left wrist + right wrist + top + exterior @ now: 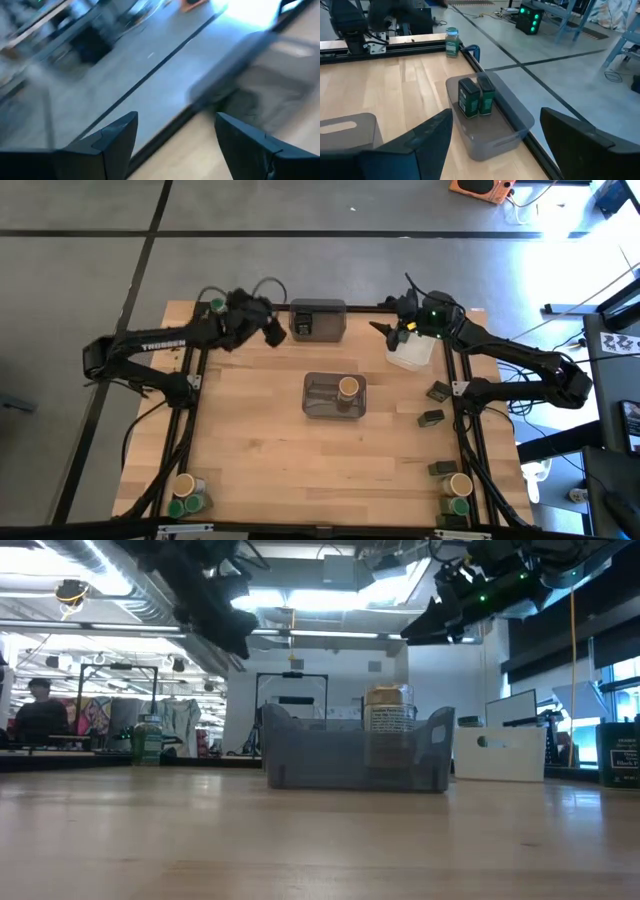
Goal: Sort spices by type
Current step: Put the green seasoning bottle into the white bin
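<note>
Both hands are raised above the far part of the counter [260,450] with fingers spread and nothing between them. Left hand [274,330] hangs at far left-centre, just beside a grey bin [318,320] at the far edge; white lettering on its arm reads "TROSSEN". Right hand [385,328] hangs at far right, next to a white tray [412,353].

That far bin holds two dark green tins [475,97] standing side by side; their label text is too small to read. A second grey bin [334,396] at mid-counter holds one tan-lidded jar [348,387]. A green-lidded jar [452,42] stands at the far left corner. More jars cluster at the near-left corner [187,495] and near-right corner [458,492], and loose dark tins [435,404] lie along the right edge.
</note>
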Controlling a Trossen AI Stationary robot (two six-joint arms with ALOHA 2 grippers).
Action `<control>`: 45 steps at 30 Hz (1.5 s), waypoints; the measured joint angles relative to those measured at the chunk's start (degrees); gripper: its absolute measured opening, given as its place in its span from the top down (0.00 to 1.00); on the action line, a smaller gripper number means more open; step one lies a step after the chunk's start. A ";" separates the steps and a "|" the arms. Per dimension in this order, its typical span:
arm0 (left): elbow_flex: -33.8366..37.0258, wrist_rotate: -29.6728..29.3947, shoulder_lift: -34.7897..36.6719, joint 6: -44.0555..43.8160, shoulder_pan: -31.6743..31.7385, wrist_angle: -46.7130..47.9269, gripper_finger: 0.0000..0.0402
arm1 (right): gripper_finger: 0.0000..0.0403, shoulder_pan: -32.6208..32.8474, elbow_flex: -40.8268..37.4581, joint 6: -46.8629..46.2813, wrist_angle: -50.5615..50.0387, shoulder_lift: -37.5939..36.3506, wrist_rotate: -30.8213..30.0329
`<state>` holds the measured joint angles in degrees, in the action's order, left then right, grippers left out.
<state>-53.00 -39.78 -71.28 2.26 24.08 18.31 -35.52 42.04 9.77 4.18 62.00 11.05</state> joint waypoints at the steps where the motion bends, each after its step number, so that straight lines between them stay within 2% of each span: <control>1: -2.38 -0.39 -0.18 -1.13 1.00 3.92 0.35 | 0.26 -0.07 0.00 0.11 0.10 0.00 0.00; 5: -12.91 -0.67 -3.29 -4.28 3.46 17.17 0.35 | 0.26 -0.07 0.00 0.14 0.27 0.00 -0.02; 11: -28.41 -0.73 -12.49 -7.75 7.57 37.91 0.35 | 0.26 -0.07 -0.01 0.16 1.19 0.00 -0.06; 15: -34.76 -0.86 -18.25 -11.96 12.14 48.96 0.35 | 0.26 -0.09 -0.02 0.16 1.79 0.02 -0.07; 18: -35.15 -0.90 -20.85 -12.92 15.54 51.75 0.35 | 0.26 -0.11 -0.42 -0.11 1.91 0.02 -0.07; 24: -33.15 -0.95 -24.45 -11.84 19.95 49.45 0.35 | 0.26 -0.11 -1.65 -0.04 1.87 0.02 -0.90; 29: -31.13 -0.93 -26.03 -7.84 21.73 47.04 0.35 | 0.26 -0.11 -1.66 -0.01 1.80 0.02 -3.13; 34: -30.83 -1.06 -27.18 -11.27 23.79 47.82 0.35 | 0.26 -0.10 -1.66 -0.04 1.75 0.02 -3.10; 45: -30.83 -1.12 -29.26 -13.06 26.32 51.65 0.34 | 0.26 -0.11 -1.66 -0.04 1.73 0.02 -3.10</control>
<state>-83.83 -40.91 -100.54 -10.80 50.40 69.96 -35.64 40.38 9.74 5.91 62.02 7.94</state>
